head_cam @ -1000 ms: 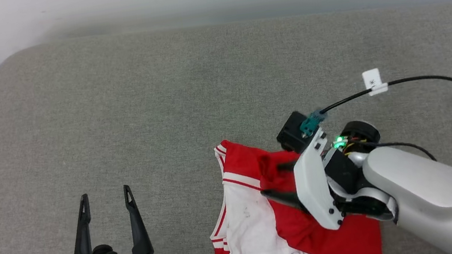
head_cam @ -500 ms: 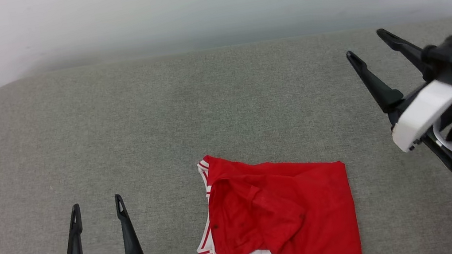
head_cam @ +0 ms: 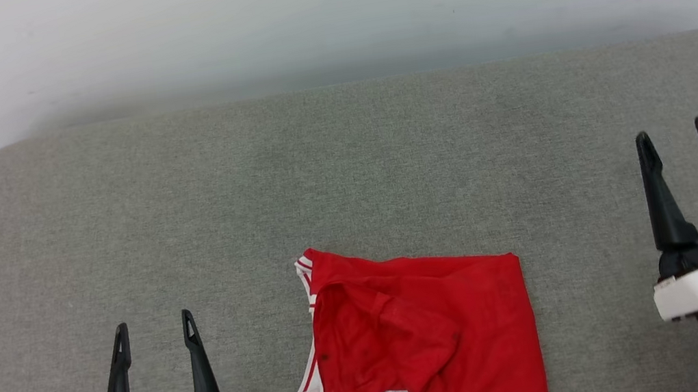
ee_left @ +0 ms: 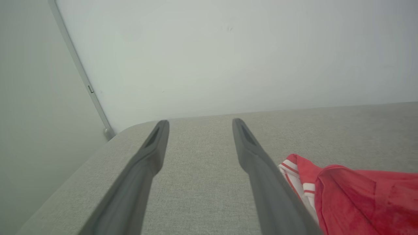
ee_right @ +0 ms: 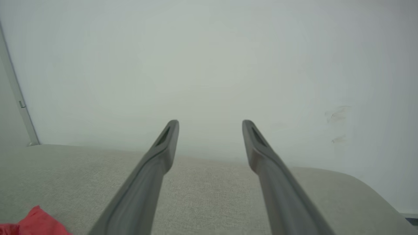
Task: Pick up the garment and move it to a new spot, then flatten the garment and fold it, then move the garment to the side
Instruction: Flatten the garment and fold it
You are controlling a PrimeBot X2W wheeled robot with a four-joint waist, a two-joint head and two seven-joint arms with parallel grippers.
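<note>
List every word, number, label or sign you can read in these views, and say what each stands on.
None can be read.
The folded garment shows red and white cloth with striped trim; no letters or number face up.
The grey cushion and wall carry no text.
</note>
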